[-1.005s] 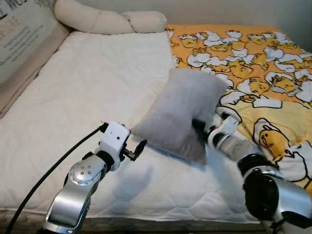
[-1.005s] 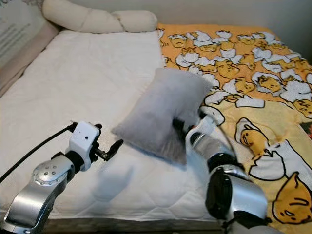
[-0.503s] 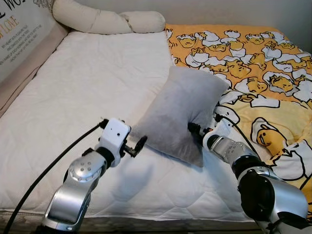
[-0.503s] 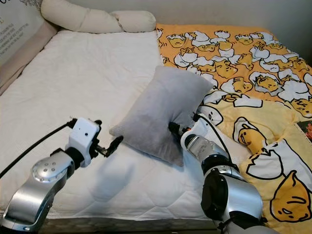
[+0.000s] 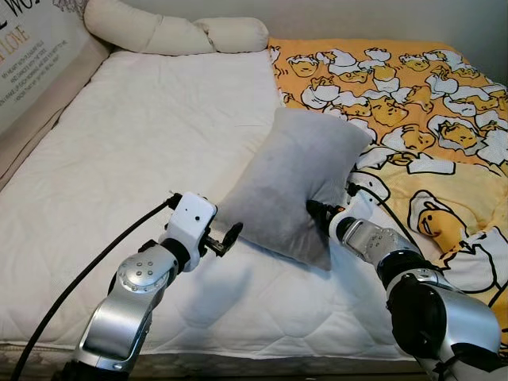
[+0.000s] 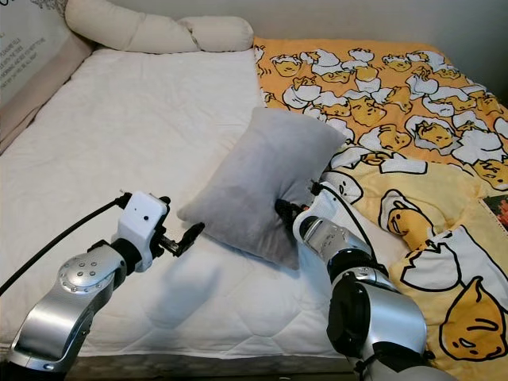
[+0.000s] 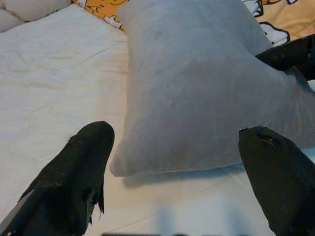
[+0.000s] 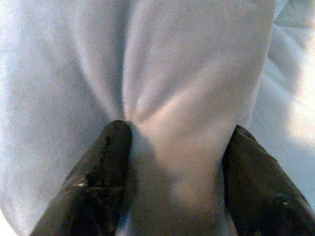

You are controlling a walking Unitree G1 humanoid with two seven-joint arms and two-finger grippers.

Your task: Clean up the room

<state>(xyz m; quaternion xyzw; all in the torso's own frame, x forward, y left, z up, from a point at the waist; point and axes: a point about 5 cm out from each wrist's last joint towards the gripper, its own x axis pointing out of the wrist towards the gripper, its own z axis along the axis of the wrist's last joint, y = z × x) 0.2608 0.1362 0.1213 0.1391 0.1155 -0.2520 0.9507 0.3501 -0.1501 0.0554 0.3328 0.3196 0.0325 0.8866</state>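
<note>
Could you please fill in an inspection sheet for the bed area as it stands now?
Surface: white quilted mattress, partly under a yellow egg-print blanket on the robot's right.
Job's things: soft grey rectangular pillow, lying on the bed, both near corners over the mattress.
Clutter: nothing seen.
Grippers: right gripper pinching a fold of the pillow; left gripper open, just short of the pillow's lower corner.
Cables: black cable along the left arm.
Surroundings: long cream bolster at the far edge; lettered panel.

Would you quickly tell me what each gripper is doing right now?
Left gripper: open, holding nothing, aimed at the grey pillow's near corner.
Right gripper: shut on the grey pillow, pinching a fold of it.
</note>
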